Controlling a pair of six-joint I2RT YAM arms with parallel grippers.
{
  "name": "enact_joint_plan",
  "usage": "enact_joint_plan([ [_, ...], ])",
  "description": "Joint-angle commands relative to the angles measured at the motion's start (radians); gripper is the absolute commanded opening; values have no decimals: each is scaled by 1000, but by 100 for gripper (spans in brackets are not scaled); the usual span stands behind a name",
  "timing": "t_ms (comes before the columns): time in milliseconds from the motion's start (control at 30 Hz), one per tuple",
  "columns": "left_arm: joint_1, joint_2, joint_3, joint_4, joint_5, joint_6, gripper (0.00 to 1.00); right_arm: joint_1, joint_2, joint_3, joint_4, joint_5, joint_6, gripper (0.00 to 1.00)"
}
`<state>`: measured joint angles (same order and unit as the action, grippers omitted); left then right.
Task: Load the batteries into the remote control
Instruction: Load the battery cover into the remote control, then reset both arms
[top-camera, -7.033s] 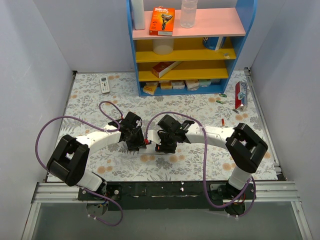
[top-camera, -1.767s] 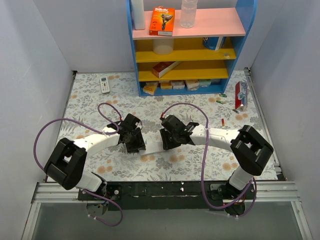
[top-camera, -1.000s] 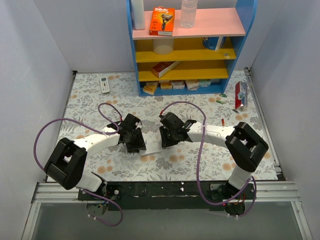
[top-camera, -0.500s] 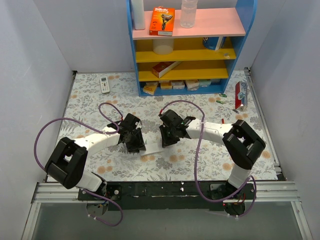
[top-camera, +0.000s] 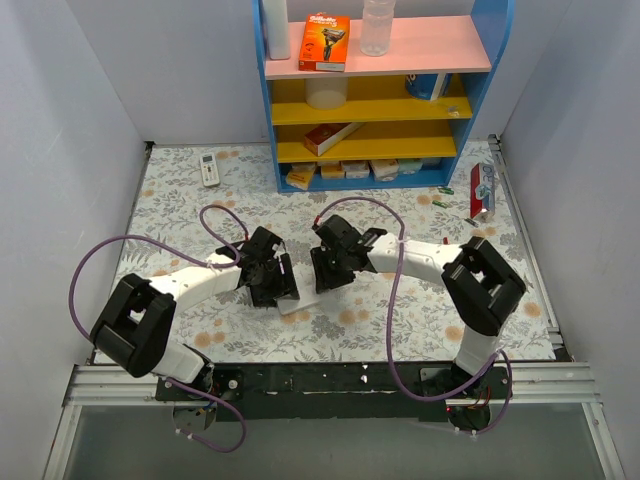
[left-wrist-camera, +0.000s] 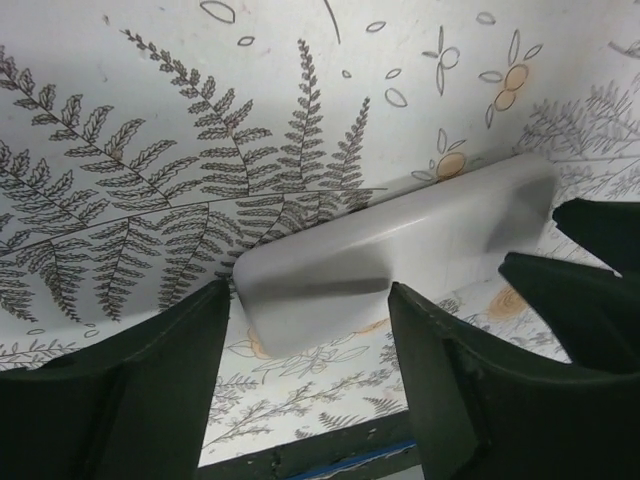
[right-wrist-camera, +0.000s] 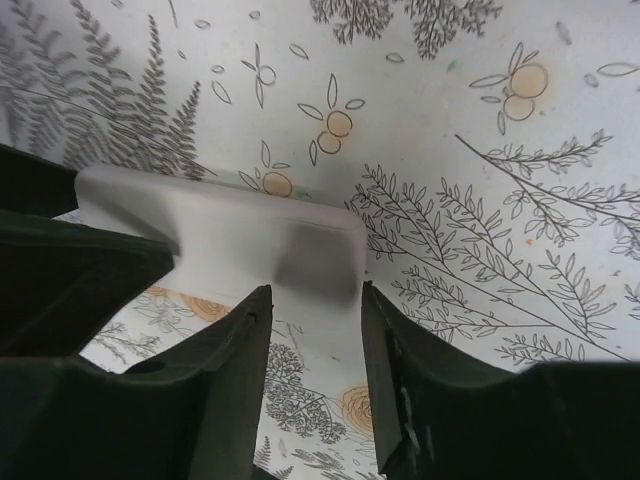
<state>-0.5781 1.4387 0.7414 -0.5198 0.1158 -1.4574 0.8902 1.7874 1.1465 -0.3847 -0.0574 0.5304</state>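
The white remote control (top-camera: 298, 301) lies flat on the floral table, smooth back up. It also shows in the left wrist view (left-wrist-camera: 400, 245) and the right wrist view (right-wrist-camera: 215, 240). My left gripper (top-camera: 270, 288) is open, and in its wrist view (left-wrist-camera: 310, 335) the fingers stand astride the remote's near end. My right gripper (top-camera: 324, 275) is open, hovering over the remote's other end (right-wrist-camera: 314, 305). No red battery shows at the grippers or on the remote. A tiny slim red thing (top-camera: 445, 241) lies to the right, too small to tell.
A blue shelf unit (top-camera: 380, 90) with boxes and bottles stands at the back. A small buttoned remote (top-camera: 209, 169) lies at the far left. A red pack (top-camera: 482, 190) and small green bits (top-camera: 441, 200) lie at the right. Purple cables loop over both arms.
Both grippers are still close together and the red bits between them no longer show. The right gripper has turned and the remote has turned and slid slightly nearer.
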Motion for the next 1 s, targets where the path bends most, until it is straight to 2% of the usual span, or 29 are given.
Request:
enact_joint_plan([
  [0, 3, -23, 45, -34, -102, 6, 76, -78, -153, -4, 86, 36, -9, 52],
  [33, 10, -41, 61, -51, -169, 11, 82, -103, -180, -2, 66, 53, -21, 57],
  [100, 20, -67, 105, -72, -226, 9, 98, -178, -267, 1, 61, 111, -53, 62],
  [133, 23, -101, 119, -88, -261, 9, 98, -206, -296, -1, 60, 116, -59, 65],
  [167, 30, -124, 133, -95, -319, 8, 98, -238, -324, 1, 56, 114, -66, 71],
  [233, 37, -162, 185, -132, -392, 8, 98, -325, -408, -1, 55, 110, -89, 73],
  [300, 41, -221, 232, -167, -514, 15, 98, -390, -500, 2, 41, 169, -135, 75],
  [433, 41, -328, 364, -204, -707, 93, 98, -418, -666, 9, 15, 449, -198, 94],
  [467, 43, -378, 380, -204, -749, 113, 98, -419, -701, -4, 45, 547, -228, 95],
  [500, 41, -406, 397, -195, -815, 133, 98, -421, -777, -17, 72, 583, -250, 95],
  [600, 40, -544, 414, -99, -896, 208, 98, -421, -922, -83, 200, 666, -335, 95],
  [667, 40, -636, 379, -8, -903, 264, 98, -421, -974, -114, 245, 692, -386, 96],
  [733, 41, -763, 340, 163, -869, 369, 98, -421, -1023, -122, 277, 697, -409, 95],
  [800, 41, -814, 311, 263, -854, 417, 98, -421, -1045, -120, 279, 702, -426, 95],
  [967, 41, -837, 342, 279, -880, 488, 98, -421, -1069, -134, 285, 688, -428, 95],
])
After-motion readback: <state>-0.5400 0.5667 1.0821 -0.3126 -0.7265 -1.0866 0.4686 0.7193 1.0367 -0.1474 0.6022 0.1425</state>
